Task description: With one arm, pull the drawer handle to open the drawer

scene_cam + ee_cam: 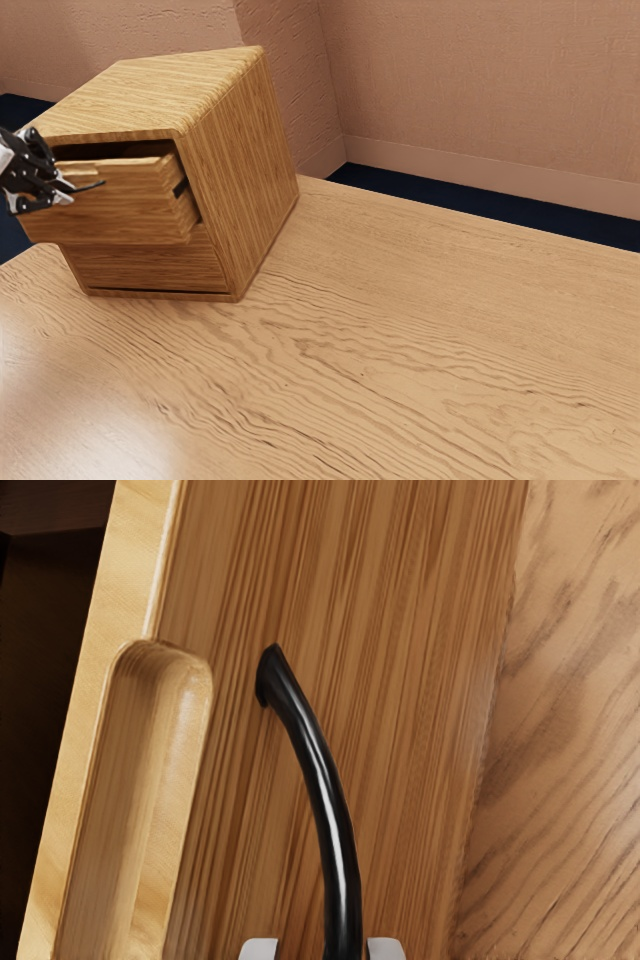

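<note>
At the exterior view's left edge, the claw (45,180) sits against the front of the upper drawer (110,205), cut off by the frame, so the arm behind it is out of shot. Can't tell whether it's clamped or spread: too small and side-on there. The drawer is partly out of the cabinet (230,150), with its front proud of the cabinet face and a dark gap above it. The lower drawer (150,268) is flush. The cabinet is a boxy oak-look cube with straight grain, standing at an angle on the desk (400,340), which has wavy, glossy wood grain. Rough pinkish wall (480,70) behind, with a strip of dark blue floor (500,205) below it. The handle is partly hidden behind the claw in the exterior view. The wrist view has it: handle (318,780), a thin glossy black arched bar with one end fixed to the drawer front (400,680) and the other running off frame. Beside it is a pale strip with a rounded end (140,800); raised or recessed is unclear. Beyond that lies the dark cabinet interior (40,680).
</note>
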{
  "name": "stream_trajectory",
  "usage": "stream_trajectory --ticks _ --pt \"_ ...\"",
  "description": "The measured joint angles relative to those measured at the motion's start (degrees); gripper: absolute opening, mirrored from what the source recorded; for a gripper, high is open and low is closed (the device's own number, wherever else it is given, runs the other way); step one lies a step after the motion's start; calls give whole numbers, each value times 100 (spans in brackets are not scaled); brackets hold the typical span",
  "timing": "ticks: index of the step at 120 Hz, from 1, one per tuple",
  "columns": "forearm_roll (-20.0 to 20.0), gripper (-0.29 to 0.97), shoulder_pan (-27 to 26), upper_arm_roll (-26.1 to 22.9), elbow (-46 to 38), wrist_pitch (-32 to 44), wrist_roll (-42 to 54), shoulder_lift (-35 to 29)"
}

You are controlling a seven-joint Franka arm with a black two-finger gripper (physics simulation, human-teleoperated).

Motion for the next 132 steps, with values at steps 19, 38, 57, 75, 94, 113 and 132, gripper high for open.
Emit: stream_trajectory --ticks 19,38,57,75,94,113,132 --pt "234 1 2 -39 -132 -37 -76 -202" --pt "445 0 6 -123 -258 -82 -177 -415" --pt "615 0 11 -185 -355 -132 -295 -548" --pt "671 0 476 -570 -517 -155 -388 -642" --pt "690 0 550 -660 -644 -159 -467 -757" --pt "701 0 557 -748 -753 -173 -528 -876" --pt "1000 0 555 -784 -841 -270 -636 -1141"
